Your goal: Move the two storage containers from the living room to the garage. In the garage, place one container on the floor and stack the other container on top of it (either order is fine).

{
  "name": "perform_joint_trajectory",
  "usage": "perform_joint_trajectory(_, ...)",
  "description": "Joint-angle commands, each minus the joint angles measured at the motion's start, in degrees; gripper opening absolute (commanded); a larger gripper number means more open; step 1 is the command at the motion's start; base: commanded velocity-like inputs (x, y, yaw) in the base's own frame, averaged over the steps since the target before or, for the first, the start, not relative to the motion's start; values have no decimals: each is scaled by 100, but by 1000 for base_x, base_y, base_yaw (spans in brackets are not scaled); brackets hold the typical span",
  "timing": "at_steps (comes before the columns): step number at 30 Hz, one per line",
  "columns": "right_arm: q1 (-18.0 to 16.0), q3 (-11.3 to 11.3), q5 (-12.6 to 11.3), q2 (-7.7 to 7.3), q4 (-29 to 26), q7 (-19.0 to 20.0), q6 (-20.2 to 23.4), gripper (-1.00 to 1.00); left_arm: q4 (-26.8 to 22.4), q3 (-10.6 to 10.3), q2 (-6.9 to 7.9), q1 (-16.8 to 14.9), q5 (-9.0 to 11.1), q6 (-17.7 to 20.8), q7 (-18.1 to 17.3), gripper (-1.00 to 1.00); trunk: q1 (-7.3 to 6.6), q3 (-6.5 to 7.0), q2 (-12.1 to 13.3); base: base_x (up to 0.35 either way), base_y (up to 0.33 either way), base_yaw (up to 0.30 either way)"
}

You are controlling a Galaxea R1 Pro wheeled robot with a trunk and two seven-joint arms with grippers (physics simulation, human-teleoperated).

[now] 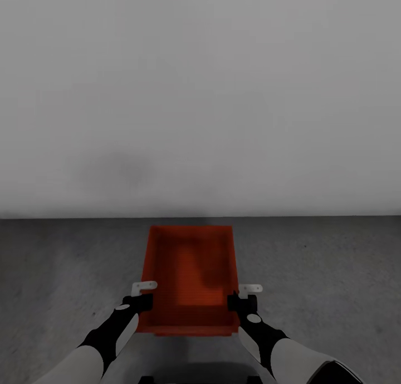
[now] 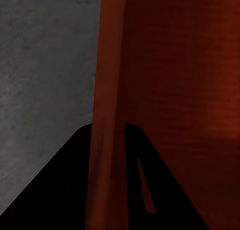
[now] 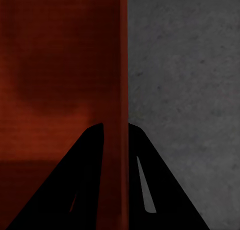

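One orange-red open-top storage container (image 1: 192,272) sits low in the middle of the head view, over the dark grey concrete floor (image 1: 334,261) of the garage. My left gripper (image 1: 146,301) is shut on its left long wall near the near corner. My right gripper (image 1: 238,301) is shut on the right long wall opposite. In the left wrist view the thin wall (image 2: 107,89) runs between the black fingers (image 2: 65,190) of the left gripper (image 2: 107,140). The right wrist view shows the same pinch by the right gripper (image 3: 116,135) on the container (image 3: 55,64). Whether the bin rests on the floor or hangs just above it, I cannot tell.
A plain white wall (image 1: 200,94) rises straight ahead, meeting the floor just beyond the container's far end. Bare mottled concrete spreads to the left (image 1: 61,272) and right of the bin, and beside it in the wrist views (image 2: 40,64) (image 3: 190,64).
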Motion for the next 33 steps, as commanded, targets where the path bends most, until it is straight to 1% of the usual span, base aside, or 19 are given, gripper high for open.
perform_joint_trajectory(1,-3,-174,-106,-20,287,-7,-33,-100,-33,22,77,-4,-35,35,80,-100,23,-23,-46,0,0,0)
perform_joint_trajectory(33,-3,-174,-106,-20,287,-11,-33,-100,-24,22,86,-4,-35,35,82,-100,726,-597,-1329,0,0,0)
